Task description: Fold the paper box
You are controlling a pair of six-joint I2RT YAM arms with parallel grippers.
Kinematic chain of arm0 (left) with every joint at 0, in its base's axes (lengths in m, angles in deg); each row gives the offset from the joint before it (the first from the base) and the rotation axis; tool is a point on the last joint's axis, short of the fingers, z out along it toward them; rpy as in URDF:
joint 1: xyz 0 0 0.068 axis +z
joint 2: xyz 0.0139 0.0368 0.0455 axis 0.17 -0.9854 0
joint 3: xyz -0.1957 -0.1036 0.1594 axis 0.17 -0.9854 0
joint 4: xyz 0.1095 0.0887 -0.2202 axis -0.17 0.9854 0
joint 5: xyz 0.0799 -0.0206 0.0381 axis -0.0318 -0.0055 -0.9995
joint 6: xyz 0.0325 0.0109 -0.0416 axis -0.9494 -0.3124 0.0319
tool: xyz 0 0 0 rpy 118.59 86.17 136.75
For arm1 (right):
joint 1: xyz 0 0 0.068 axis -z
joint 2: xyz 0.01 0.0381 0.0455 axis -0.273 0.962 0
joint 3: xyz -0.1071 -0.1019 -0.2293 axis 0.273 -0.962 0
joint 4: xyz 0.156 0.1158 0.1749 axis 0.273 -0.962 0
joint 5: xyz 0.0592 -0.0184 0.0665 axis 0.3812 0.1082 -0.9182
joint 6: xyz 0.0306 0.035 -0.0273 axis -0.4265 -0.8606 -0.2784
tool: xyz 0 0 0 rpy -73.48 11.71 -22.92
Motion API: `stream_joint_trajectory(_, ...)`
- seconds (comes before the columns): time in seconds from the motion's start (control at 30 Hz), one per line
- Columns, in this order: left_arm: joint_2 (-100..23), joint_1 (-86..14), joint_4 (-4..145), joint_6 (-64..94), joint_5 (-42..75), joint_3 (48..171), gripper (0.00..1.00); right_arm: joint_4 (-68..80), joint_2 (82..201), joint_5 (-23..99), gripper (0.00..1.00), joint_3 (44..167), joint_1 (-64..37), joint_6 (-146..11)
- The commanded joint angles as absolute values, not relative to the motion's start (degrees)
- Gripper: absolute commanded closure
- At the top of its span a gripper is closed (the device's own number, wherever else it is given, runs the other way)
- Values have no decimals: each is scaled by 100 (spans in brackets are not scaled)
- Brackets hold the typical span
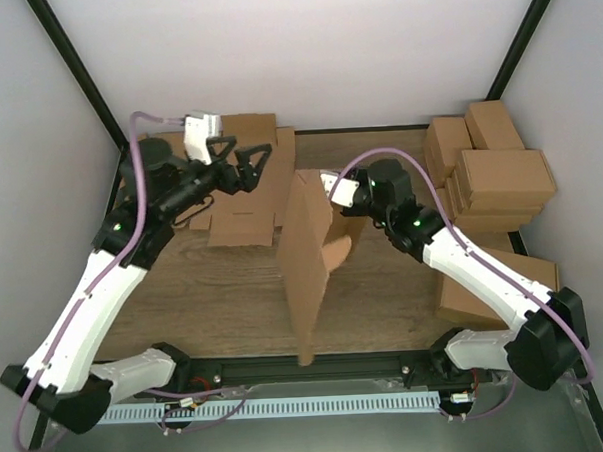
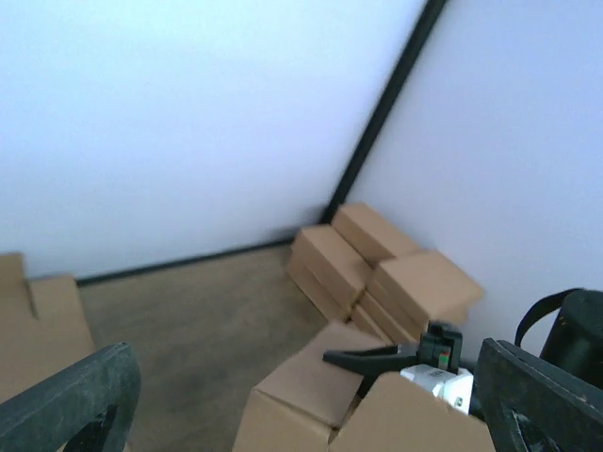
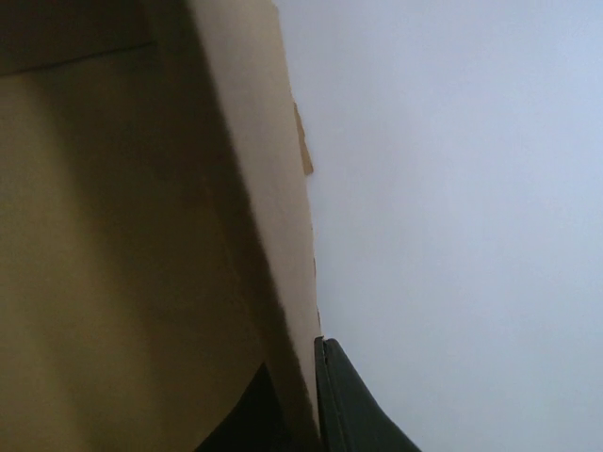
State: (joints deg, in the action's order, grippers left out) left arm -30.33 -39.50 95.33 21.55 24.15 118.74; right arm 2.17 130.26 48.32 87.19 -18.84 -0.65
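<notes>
Tabletop (image 1: 205, 300) wood-grained, walls (image 1: 304, 46) white; left gripper (image 1: 250, 156) wide, right gripper (image 1: 330, 191) tight on paper box (image 1: 308, 266).

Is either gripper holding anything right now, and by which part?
The right gripper is shut on the far edge of the upright brown cardboard mailer box. The left gripper is open, holding nothing.

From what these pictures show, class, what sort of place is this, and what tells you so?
Probably a robot test cell for box folding: plain white walls enclose a wooden table, closed cartons are stacked at the right, and flat cardboard sheets lie at the back left.
</notes>
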Motion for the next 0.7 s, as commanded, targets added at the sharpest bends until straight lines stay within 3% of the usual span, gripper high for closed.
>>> stream_joint_trajectory(0.0, -2680, -3916, 9764, 2225, 1308, 11819, 0, -742, 13378, 4811, 99, 9613, -1817, -1771)
stream_joint_trajectory(0.17, -2659, -3635, 10129, 2396, 1552, 11802, 0, -1975, 13855, 4586, 99, 10294, -1458, -3447)
stream_joint_trajectory(0.3, -2658, -2906, 10029, 2726, 2501, 11331, 0, -2904, 14354, 4857, 99, 10531, -1175, -5351)
stream_joint_trajectory(0.47, -2819, -2003, 9493, 3217, 3770, 10447, 0, -3143, 14388, 4365, 99, 9980, -1160, -7031)
stream_joint_trajectory(0.67, -3051, -1899, 9058, 3166, 4196, 9643, 0, -2914, 14409, 4226, 97, 8857, -1165, -7955)
